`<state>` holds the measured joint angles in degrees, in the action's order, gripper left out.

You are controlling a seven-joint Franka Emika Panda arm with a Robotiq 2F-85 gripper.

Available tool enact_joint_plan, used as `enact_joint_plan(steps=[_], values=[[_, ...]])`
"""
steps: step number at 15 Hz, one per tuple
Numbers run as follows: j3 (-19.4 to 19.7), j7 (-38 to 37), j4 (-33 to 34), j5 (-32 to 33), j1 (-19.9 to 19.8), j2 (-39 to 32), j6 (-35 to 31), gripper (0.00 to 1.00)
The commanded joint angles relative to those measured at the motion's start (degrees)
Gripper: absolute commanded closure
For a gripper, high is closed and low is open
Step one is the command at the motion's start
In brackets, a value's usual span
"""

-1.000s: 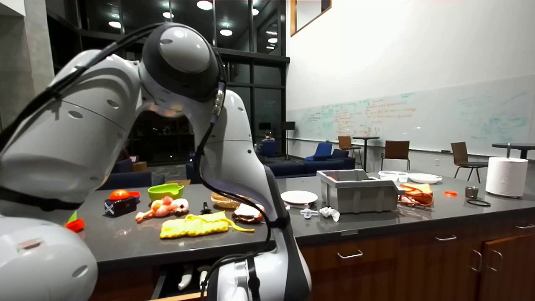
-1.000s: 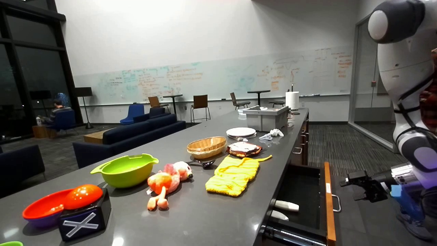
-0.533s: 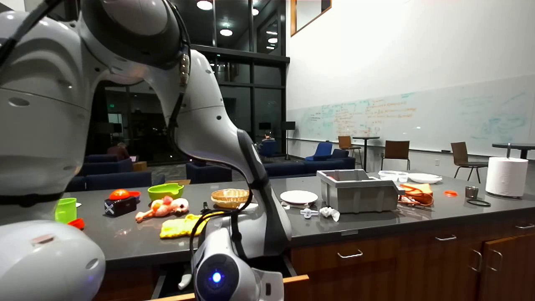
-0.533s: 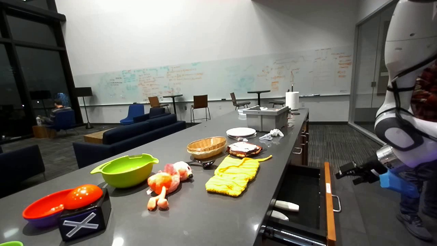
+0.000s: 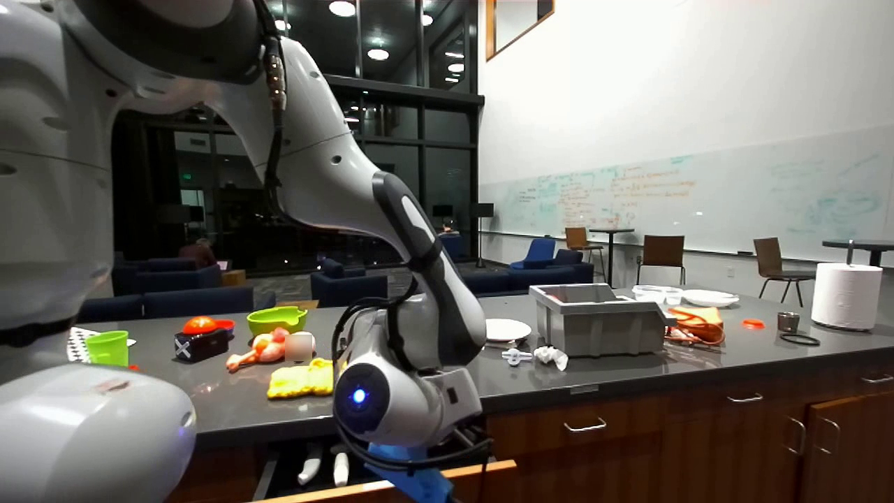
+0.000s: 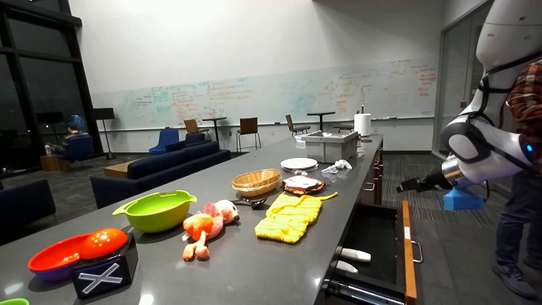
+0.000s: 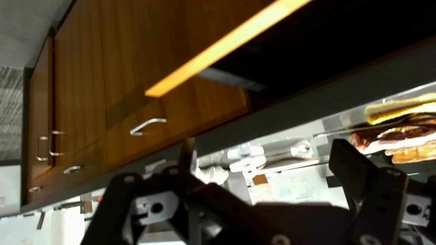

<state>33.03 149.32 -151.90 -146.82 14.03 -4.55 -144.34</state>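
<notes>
My gripper [image 7: 264, 153] is open in the wrist view, its dark fingers wide apart with nothing between them. In an exterior view the gripper [image 6: 407, 185] hangs in the air just above and beyond the far end of the open drawer [image 6: 407, 254], touching nothing. A blue part [image 6: 463, 199] is fixed at the wrist. The drawer front's top edge [image 7: 224, 49] crosses the wrist view. White-handled items [image 6: 355, 255] lie in the drawer. A yellow knitted cloth [image 6: 290, 218] lies on the counter nearby. A white plastic piece [image 7: 247, 158] and crumpled white tissue [image 7: 213, 174] show beyond the fingers.
The dark counter [image 6: 237, 275] holds a grey bin [image 5: 601, 325], white plate [image 6: 299, 164], wicker basket [image 6: 256, 184], green bowl [image 6: 156, 216], plush flamingo [image 6: 211, 224] and black box with red dome [image 6: 103, 275]. A person [image 6: 525, 212] stands behind the arm.
The arm has swung and its wrist has turned. The gripper has risen and moved along the drawer front toward the drawer's far end. The drawer and counter things have not moved.
</notes>
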Motion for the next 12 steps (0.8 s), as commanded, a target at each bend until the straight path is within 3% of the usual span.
enact_joint_plan(steps=[1,2,3,10,11,12], values=[[11.44,-0.02,6.62,2.86,9.96,-3.56,4.97,0.0],[12.52,-0.03,5.36,2.24,11.55,-3.2,7.37,0.0],[9.09,-0.08,5.25,2.41,7.27,-1.38,4.32,0.0],[9.46,-0.21,5.36,2.4,7.82,-1.9,4.87,0.0],[0.54,-1.47,5.97,5.06,-0.56,-1.61,0.98,0.0],[-1.17,-2.58,6.16,7.96,-1.76,-1.65,-0.92,0.0]])
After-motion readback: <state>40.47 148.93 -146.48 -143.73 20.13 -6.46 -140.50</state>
